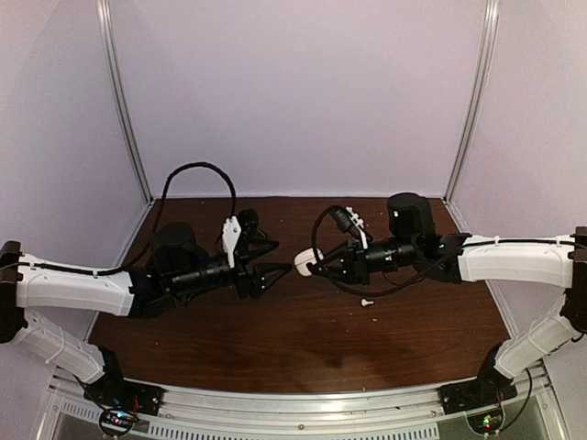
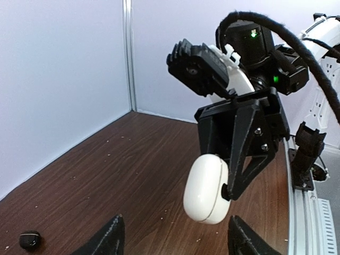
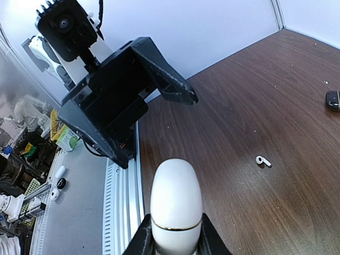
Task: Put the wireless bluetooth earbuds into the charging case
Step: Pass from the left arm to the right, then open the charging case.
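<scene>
My right gripper (image 1: 314, 264) is shut on a white charging case (image 1: 304, 263), holding it in the air over the middle of the table. The case (image 3: 176, 204) is closed, its seam showing as a thin gold line, and it is pinched at its lower half. My left gripper (image 1: 270, 278) faces it from the left, open, with nothing between its fingertips (image 2: 109, 238). The case (image 2: 207, 188) hangs just beyond those tips. One white earbud (image 1: 366, 302) with a short stem lies on the wood (image 3: 263, 161), right of the case.
A small black object (image 2: 30, 239) lies on the brown table, and another dark item (image 3: 333, 100) sits farther off; I cannot tell what either is. White walls close the back and sides. A metal rail (image 1: 303, 403) runs along the near edge.
</scene>
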`<control>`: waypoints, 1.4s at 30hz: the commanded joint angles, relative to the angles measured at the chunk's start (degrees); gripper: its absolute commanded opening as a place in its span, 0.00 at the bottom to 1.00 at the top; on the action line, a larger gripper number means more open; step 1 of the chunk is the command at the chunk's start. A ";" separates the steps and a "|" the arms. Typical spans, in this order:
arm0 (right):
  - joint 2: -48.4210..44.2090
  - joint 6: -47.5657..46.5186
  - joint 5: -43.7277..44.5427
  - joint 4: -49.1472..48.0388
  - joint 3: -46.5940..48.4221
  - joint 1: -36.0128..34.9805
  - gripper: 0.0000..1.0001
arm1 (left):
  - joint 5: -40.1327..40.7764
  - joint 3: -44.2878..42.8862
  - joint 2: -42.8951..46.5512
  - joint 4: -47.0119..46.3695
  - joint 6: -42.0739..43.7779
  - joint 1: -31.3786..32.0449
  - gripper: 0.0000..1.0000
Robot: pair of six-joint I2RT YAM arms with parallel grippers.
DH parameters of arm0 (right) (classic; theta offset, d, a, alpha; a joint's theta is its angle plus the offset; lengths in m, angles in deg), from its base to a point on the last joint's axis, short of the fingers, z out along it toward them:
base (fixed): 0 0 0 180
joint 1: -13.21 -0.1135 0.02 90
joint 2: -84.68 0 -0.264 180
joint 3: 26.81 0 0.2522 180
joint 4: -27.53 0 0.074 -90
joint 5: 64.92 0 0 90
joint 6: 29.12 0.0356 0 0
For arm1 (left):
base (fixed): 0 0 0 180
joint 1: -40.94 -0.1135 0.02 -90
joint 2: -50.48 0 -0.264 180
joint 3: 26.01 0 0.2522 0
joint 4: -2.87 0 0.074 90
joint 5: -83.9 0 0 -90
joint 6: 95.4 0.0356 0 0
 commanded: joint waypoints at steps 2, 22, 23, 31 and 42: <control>-3.20 -3.61 2.18 1.00 0.51 -0.12 0.12 | -9.48 -5.06 -3.91 -1.14 -4.68 -0.09 0.64; -6.44 -10.67 0.33 3.25 -1.08 -2.19 0.04 | -11.32 -7.79 -10.69 -8.24 -13.54 -1.37 0.45; -6.45 -11.05 0.33 3.62 -1.08 -2.20 0.04 | -11.61 -7.63 -10.59 -8.68 -13.98 -1.64 0.45; -6.79 -12.77 -0.03 4.55 -1.52 -2.29 0.03 | -14.42 -6.32 -10.81 -12.61 -18.32 -4.02 0.43; -7.48 -12.36 1.69 4.64 -2.01 -2.42 0.02 | -19.91 -4.93 -9.91 -15.22 -14.22 -3.99 0.47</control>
